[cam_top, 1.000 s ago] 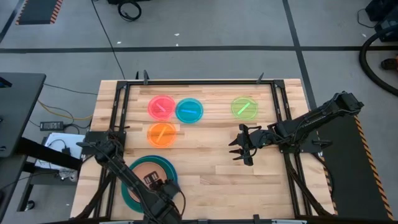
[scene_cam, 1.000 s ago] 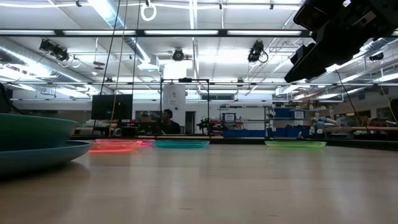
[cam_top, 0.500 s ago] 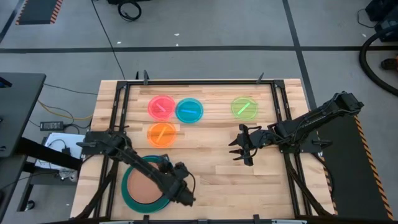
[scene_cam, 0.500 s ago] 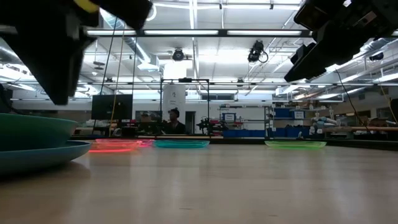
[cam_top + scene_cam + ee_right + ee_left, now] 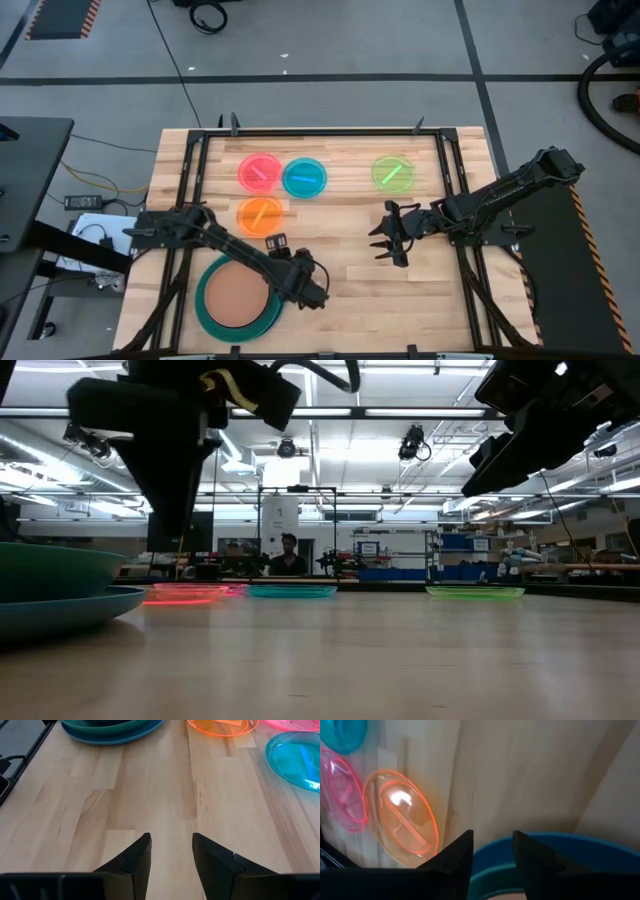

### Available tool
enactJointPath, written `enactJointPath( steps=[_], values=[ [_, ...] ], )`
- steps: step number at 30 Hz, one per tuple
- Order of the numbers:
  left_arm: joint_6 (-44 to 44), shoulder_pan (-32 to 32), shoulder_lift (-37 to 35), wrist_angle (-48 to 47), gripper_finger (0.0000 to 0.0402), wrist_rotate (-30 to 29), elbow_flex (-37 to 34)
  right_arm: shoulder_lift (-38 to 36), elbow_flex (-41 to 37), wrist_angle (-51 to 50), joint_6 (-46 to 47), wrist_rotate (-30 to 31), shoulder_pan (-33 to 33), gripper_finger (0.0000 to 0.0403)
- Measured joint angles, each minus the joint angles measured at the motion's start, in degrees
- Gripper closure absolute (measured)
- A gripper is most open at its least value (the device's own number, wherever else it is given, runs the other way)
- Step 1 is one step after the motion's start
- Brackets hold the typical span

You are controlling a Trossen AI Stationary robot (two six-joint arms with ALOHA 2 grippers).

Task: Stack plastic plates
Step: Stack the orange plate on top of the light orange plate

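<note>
A stack of plates sits near the table's near-left corner: a terracotta-brown plate (image 5: 235, 298) on top, inside a teal rim (image 5: 205, 310), with a blue rim (image 5: 580, 850) below. The small orange plate (image 5: 261, 215), pink plate (image 5: 259, 172), cyan plate (image 5: 304, 177) and lime green plate (image 5: 393, 172) each lie flat on the wood. My left gripper (image 5: 276, 243) hovers open between the stack and the orange plate (image 5: 400, 825), touching nothing. My right gripper (image 5: 385, 241) hovers open over bare wood right of centre.
A black metal frame (image 5: 320, 131) runs round the table top. Bare wood lies between the two grippers and along the near edge to the right of the stack. In the low view a person (image 5: 290, 555) stands far back in the room.
My left arm has swung off the stack, first toward the table's right, then toward the far edge and the orange plate. The brown plate it was covering now shows whole on top of the stack. The right arm has kept still.
</note>
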Motion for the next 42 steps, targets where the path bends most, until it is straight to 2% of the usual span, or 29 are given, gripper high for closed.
enactJointPath(
  steps=[7,12,18,23,30,42],
  values=[
    [4.8,1.7,-0.3,0.8,0.0258,-1.1,-1.6,0.0,0.0,0.0,-0.1,-0.1,0.9,0.0250],
    [4.8,3.3,-6.5,6.2,0.0258,-1.2,-11.3,0.0,0.0,-0.3,-0.1,-0.1,0.9,0.0250],
    [1.9,5.2,-17.0,19.5,0.0258,-2.1,-24.0,0.0,0.0,-0.2,-0.3,0.5,0.9,0.0250],
    [-1.4,7.6,-21.6,24.5,0.0258,-2.1,-31.4,0.0,0.0,0.2,-0.5,1.3,0.7,0.0250],
    [-2.1,8.9,-20.2,27.2,0.0258,-2.3,-33.3,0.0,0.0,0.3,-0.5,1.4,0.7,0.0250],
    [-1.1,9.1,-14.5,25.5,0.0258,-3.9,-33.2,0.0,0.0,0.5,-0.5,1.5,0.7,0.0250]
  ],
)
